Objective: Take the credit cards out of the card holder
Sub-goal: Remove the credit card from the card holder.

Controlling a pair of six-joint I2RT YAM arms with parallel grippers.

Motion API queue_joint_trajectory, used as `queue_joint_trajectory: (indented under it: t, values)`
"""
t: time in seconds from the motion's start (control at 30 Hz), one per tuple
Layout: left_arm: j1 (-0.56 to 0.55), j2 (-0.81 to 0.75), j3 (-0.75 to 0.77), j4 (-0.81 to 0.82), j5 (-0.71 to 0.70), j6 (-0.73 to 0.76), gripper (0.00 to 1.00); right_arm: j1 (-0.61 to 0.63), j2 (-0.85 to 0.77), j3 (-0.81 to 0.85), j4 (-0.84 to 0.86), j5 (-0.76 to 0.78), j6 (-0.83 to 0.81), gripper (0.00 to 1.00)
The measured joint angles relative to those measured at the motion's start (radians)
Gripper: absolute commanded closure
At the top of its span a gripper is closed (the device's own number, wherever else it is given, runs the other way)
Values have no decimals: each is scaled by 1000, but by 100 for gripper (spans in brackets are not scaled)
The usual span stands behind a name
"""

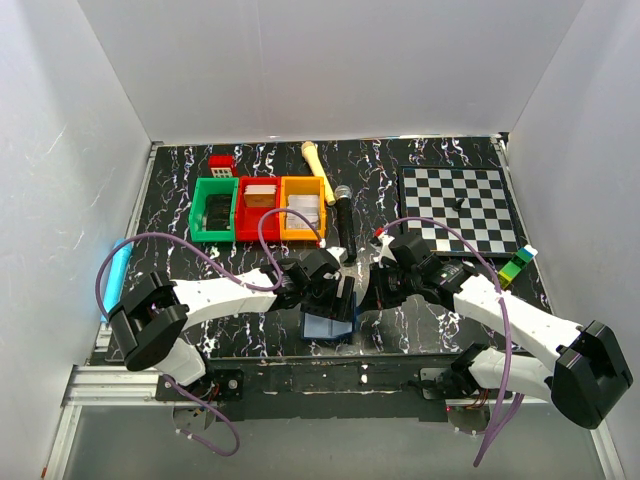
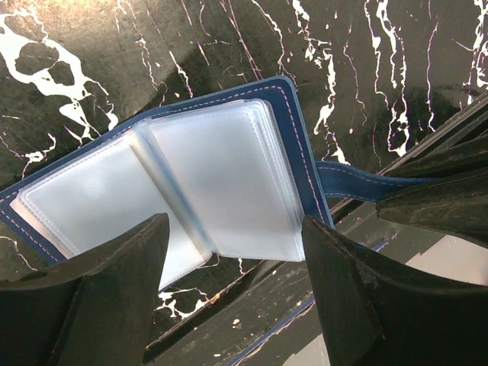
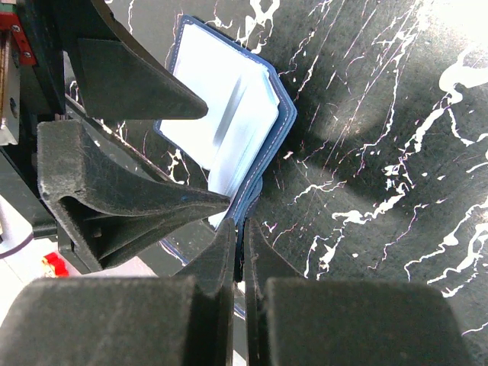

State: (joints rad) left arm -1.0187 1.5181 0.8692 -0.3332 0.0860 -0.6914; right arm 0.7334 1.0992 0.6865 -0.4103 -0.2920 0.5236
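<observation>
One card holder (image 2: 305, 152), cards (image 2: 221, 183) indistinct; L fingers (image 2: 107, 290) apart above, R fingers (image 3: 210, 263) tight on tab (image 2: 358, 183).

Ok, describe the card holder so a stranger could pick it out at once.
On the black marbled table, look at the middle of the near edge. The card holder is held up above it at a tilt by my right gripper, partly open: navy blue, with pale clear sleeves inside. Nothing else is like it: the coloured bins and the chessboard sit farther back.
</observation>
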Motion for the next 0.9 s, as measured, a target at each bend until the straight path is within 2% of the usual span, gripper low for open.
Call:
queue_joint_trajectory:
  t: [0.27,0.73,0.9]
  values:
    - [0,0,0,-3,-11,-2,45,0,0,0,0,-3,0,99]
    - [-1,0,0,-34,-63,-9,46,0,-7,0,0,-3,-2,99]
    - [-1,-20,0,-75,-113,-13,43,0,-12,0,0,-3,-3,99]
